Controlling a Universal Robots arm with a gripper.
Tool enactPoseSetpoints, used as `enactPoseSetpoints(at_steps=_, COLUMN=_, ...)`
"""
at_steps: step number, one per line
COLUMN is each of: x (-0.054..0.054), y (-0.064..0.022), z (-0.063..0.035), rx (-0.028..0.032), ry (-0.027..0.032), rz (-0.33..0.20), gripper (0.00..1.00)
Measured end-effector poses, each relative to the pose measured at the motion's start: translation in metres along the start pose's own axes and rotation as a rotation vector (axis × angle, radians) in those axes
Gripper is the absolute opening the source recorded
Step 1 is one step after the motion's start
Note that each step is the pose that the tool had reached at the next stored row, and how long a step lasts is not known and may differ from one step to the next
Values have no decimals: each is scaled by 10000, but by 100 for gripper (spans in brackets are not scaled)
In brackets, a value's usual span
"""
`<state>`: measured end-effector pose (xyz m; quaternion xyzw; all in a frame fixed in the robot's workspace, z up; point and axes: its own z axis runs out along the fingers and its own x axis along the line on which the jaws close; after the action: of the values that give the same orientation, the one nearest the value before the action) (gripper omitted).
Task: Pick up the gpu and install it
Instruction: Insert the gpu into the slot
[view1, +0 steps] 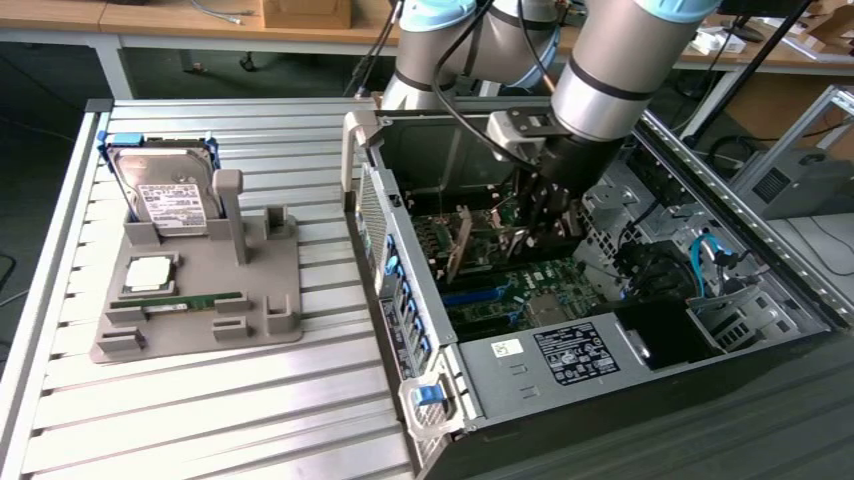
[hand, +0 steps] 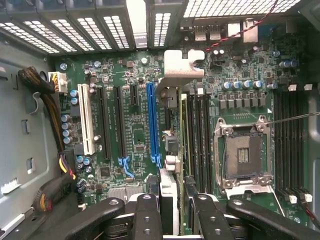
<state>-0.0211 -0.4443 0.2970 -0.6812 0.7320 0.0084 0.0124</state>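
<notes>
Wrist view looks down into an open computer case (hand: 20, 150), where the gripper (hand: 175, 200) is clamped on the gpu (hand: 175, 67), one dark finger on each flat face. The card is seen edge-on and hangs over the green motherboard (hand: 125, 75). Its silvery metal end points toward the perforated rear wall of the case. It sits just beside the long blue slot (hand: 154, 125), between that slot and the empty processor socket (hand: 245, 155). I cannot tell whether its lower edge touches the board. A white slot (hand: 89, 120) lies farther off past the blue one. In the exterior view the arm reaches down into the case, which lies on its side on a ribbed metal counter (view1: 200, 420). A silver-grey box at the near end of the case carries a dark label (view1: 574, 355) with white print and a small white sticker (view1: 507, 347), both too small to read. On the exterior view's left, a grey holder (view1: 267, 330) carries a hard drive (view1: 160, 190) with an unreadable white label, a processor chip (view1: 150, 272) and a green memory stick (view1: 187, 300).
</notes>
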Motion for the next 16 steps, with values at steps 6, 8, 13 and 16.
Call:
enactPoseSetpoints(at_steps=6, x=8, y=15, z=20, rx=-1, ry=0, rz=0, gripper=30)
enactPoseSetpoints(at_steps=8, x=11, y=19, z=26, rx=-1, ry=1, rz=1, gripper=30)
enactPoseSetpoints(at_steps=13, x=16, y=28, z=40, rx=-1, ry=0, rz=1, gripper=30)
enactPoseSetpoints(at_steps=16, x=20, y=36, z=50, rx=-1, ry=0, rz=1, gripper=30)
